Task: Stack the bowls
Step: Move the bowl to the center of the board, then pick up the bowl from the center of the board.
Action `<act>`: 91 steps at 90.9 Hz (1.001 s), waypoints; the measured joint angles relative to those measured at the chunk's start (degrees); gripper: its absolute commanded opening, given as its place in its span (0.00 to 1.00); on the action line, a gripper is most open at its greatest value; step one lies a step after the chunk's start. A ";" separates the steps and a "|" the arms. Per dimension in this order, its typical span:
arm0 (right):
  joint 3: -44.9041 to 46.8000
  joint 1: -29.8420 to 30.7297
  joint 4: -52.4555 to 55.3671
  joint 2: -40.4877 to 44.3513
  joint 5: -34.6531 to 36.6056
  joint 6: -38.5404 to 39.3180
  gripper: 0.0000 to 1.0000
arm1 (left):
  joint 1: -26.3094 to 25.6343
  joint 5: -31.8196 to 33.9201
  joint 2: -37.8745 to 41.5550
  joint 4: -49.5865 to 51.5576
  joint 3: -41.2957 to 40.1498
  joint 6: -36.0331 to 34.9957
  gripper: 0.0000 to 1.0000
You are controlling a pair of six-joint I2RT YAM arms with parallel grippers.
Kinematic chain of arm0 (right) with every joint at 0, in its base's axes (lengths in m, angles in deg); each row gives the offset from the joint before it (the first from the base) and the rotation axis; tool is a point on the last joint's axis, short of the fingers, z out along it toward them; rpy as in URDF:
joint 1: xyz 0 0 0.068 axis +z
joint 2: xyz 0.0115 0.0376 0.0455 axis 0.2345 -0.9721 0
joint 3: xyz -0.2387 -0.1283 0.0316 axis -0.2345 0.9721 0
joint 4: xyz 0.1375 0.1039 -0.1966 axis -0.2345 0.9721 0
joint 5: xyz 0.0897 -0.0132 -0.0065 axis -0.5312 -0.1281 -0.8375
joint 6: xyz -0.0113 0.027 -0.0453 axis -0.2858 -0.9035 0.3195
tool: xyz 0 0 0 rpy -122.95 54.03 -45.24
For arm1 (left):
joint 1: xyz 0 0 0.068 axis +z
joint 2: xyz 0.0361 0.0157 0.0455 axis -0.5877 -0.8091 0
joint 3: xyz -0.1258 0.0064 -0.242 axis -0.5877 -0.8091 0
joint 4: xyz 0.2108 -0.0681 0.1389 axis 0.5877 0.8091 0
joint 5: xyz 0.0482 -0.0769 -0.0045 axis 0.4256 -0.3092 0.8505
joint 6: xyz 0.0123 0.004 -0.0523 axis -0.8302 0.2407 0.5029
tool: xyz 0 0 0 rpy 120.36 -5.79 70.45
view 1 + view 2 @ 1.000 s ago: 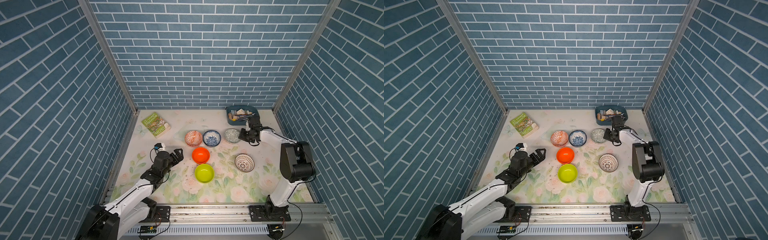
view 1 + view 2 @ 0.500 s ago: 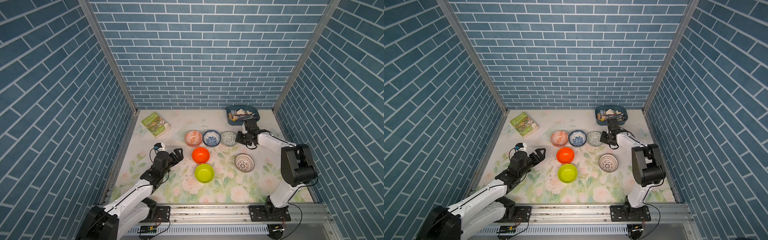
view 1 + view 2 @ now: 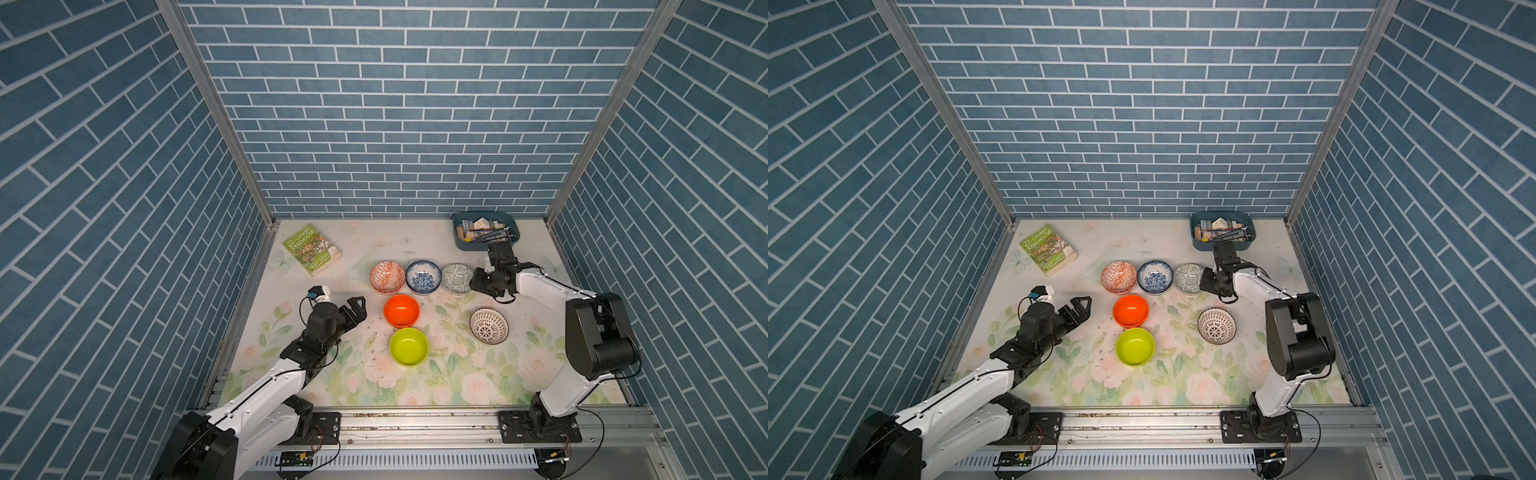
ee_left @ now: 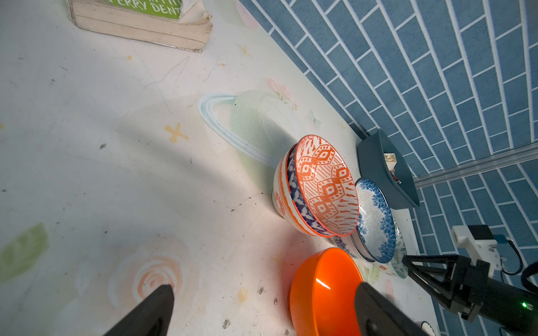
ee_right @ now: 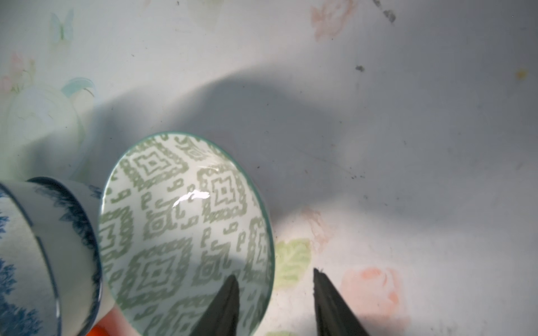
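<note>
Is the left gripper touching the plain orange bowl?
Apart. Both top views show a strip of bare mat between the open left gripper and the orange bowl.

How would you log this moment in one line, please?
left gripper: open, near orange bowl | right gripper: open, straddling grey-green bowl rim

The left arm reaches forward, low; the left gripper (image 3: 359, 308) has jaws spread wide. The right arm stretches far out; the right gripper (image 3: 476, 284) has jaws parted.
</note>
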 measured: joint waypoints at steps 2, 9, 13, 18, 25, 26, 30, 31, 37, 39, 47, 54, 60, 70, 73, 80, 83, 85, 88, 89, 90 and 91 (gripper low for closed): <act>0.55 0.00 0.33 1.25 0.42 0.00 0.48 | 0.00 0.00 0.04 0.00 0.00 0.00 1.00; 2.38 0.00 1.60 5.68 1.36 0.11 0.49 | 0.00 0.00 0.28 0.02 0.00 0.02 1.00; 3.74 -0.04 1.92 8.39 1.77 0.11 0.50 | 0.00 0.00 0.42 0.02 0.00 0.07 1.00; 5.88 -0.17 2.45 11.80 2.21 0.11 0.51 | 0.00 0.00 0.59 0.02 0.00 0.17 1.00; 8.76 -0.37 3.80 15.78 2.95 0.09 0.53 | 0.00 -0.02 1.16 0.09 0.00 0.28 1.00; 9.14 -0.42 3.98 16.22 3.04 0.04 0.53 | 0.00 -0.02 1.27 0.09 0.00 0.33 1.00; 10.69 -0.57 5.07 18.01 3.48 0.09 0.55 | 0.00 -0.02 1.77 0.17 0.00 0.39 1.00; 11.21 -0.63 5.42 18.67 3.63 0.00 0.56 | 0.00 -0.02 1.90 0.17 0.00 0.39 1.00; 13.55 -0.98 6.84 21.29 4.22 -0.07 0.58 | 0.00 -0.04 2.75 0.22 -0.13 0.48 1.00; 14.36 -1.09 7.50 22.21 4.35 -0.09 0.59 | 0.00 -0.02 2.99 0.26 -0.17 0.59 1.00; 17.20 -1.49 9.40 26.08 4.72 -0.15 0.59 | 0.00 -0.07 3.61 0.39 -0.31 0.81 1.00; 19.15 -1.73 10.49 28.79 4.70 -0.44 0.59 | 0.00 -0.15 3.80 0.42 -0.46 0.85 1.00; 20.57 -1.73 10.75 29.97 4.52 -1.03 0.57 | 0.00 -0.28 3.91 0.50 -0.59 0.85 1.00; 22.77 -1.73 11.13 30.25 4.20 -1.81 0.53 | 0.00 -0.39 4.52 0.83 -0.61 0.92 1.00; 23.23 -1.73 11.21 30.25 4.17 -2.14 0.51 | 0.00 -0.44 4.81 0.87 -0.61 0.94 1.00; 23.76 -1.73 11.43 30.23 4.11 -2.71 0.47 | 0.00 -0.48 5.51 0.87 -0.74 1.01 1.00; 23.80 -1.73 11.41 30.23 4.11 -2.99 0.46 | 0.00 -0.48 5.70 0.92 -0.79 1.03 1.00; 23.82 -1.73 11.37 30.23 4.09 -3.10 0.45 | 0.00 -0.48 5.79 0.92 -0.85 1.03 1.00; 23.87 -1.73 11.32 30.23 4.09 -3.17 0.43 | 0.00 -0.48 5.84 0.94 -0.87 1.03 1.00; 23.89 -1.73 11.32 30.23 4.09 -3.17 0.42 | 0.00 -0.48 5.84 0.94 -0.87 1.03 1.00; 23.91 -1.73 11.32 30.23 4.07 -3.17 0.41 | 0.00 -0.48 5.84 0.96 -0.87 1.03 1.00; 23.96 -1.73 11.28 30.23 4.04 -3.19 0.40 | 0.00 -0.50 5.84 0.98 -0.87 1.03 1.00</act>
